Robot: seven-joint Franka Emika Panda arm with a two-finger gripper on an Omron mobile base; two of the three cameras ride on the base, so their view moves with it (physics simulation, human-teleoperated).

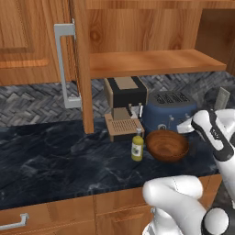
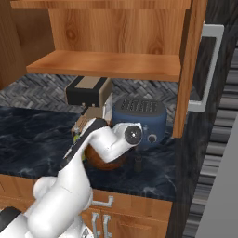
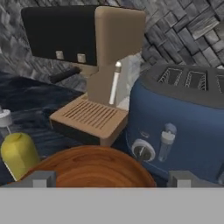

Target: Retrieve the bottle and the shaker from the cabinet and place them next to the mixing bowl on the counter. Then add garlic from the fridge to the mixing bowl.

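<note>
Hand (image 3: 112, 181) position: fingertips spread wide with nothing between them, poised over the near rim of the mixing bowl (image 3: 89, 168) and facing the coffee machine (image 3: 94, 65) and the blue toaster (image 3: 183, 122). The bottle (image 1: 137, 145), yellow with a small cap, stands upright on the table (image 1: 55, 160) just beside the bowl on its left; that item appears placed. A slim dark item (image 2: 137, 163), possibly the shaker, stands on the table just right of the bowl in the right base view; its identity cannot be confirmed. The open cabinet shelf (image 1: 151, 62) above appears bare. Judged step: release and retreat after a placement. Next move requires lifting the hand free of the bowl without knocking the bottle, then travelling to the fridge for garlic.
</note>
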